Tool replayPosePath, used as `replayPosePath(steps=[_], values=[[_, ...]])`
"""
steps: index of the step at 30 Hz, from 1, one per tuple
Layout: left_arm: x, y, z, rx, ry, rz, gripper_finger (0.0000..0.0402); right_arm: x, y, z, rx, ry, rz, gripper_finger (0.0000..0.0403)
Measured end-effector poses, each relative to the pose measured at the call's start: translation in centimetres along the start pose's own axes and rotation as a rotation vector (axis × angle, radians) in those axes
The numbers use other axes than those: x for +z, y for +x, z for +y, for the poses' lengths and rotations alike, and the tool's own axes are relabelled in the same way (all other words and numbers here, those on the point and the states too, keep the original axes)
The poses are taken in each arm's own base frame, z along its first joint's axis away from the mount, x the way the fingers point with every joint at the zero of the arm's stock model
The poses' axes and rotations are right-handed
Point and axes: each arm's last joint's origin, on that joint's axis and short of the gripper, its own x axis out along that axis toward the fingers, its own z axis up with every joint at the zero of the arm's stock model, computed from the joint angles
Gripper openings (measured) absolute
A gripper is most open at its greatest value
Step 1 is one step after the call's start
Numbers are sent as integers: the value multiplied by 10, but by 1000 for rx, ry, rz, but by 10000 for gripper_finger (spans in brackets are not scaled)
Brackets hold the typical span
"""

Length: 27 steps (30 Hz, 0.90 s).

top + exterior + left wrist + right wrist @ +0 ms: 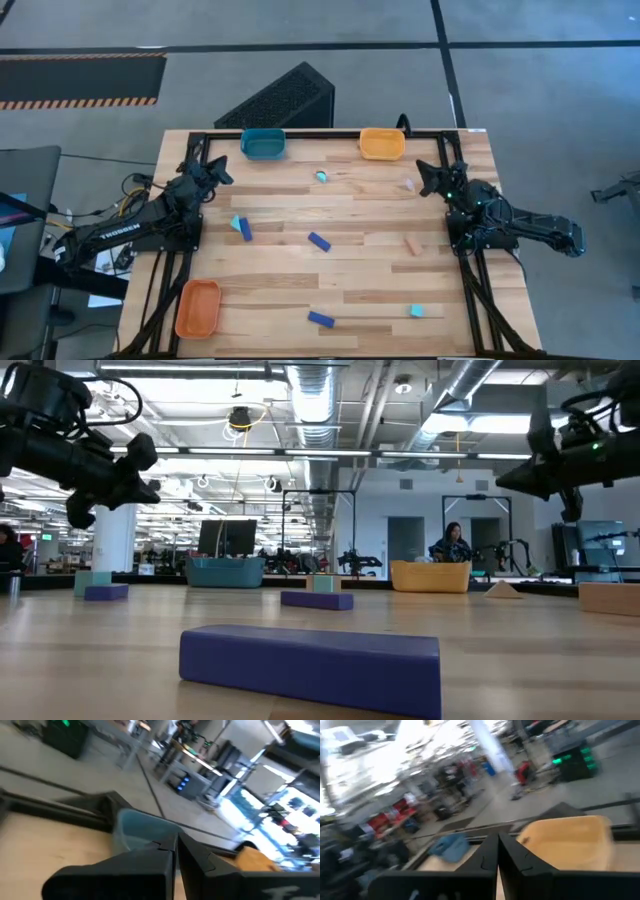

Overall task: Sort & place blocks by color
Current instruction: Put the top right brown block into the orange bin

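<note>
Both grippers are empty with their fingers together. The left gripper hangs above the table at its left edge, the right gripper above the right edge, neither touching anything.

The blocks lie loose on the table. Nearest the left gripper, just inward of it and toward the near side, a dark blue bar lies touching a small cyan chunk. Farther inward, about midway between the two grippers, sits a second blue bar, and a third lies well off toward the near edge. A cyan piece sits inward of the left gripper near the teal tray. Just beside the right gripper lies a pale little piece; a tan wooden block is near it toward the near side, and another cyan chunk lies farther that way. A yellow tray stands at the far edge near the right gripper, an orange tray at the near left corner.

These look like rigid, light toy pieces with smooth flat faces, unlikely to break or deform. A bar is best pinched across its short width at mid-length, so it hangs level. The chunks leave little margin, so a centred grip on two parallel faces seems wise. The touching bar and chunk may nudge each other when one is taken.
</note>
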Motion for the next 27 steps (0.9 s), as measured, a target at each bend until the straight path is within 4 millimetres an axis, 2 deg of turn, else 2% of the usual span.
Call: replayPosePath(steps=[5,10,14,18,22,27], values=[[-3,1,4,107,143,-19,41,-5,7,-6,-55,-18,59,27],[-8,8,12,267,210,-24,89,-14,12,-9,-81,141,163,27],[-17,17,20,312,223,82,112,-21,16,-13,-139,144,210,27],[-25,25,28,330,192,211,115,-26,18,-15,-148,101,270,28],[-19,38,22,200,164,194,107,-23,21,-7,-59,142,241,42],[-6,54,6,-3,336,184,99,-20,22,-2,-13,107,223,66]])
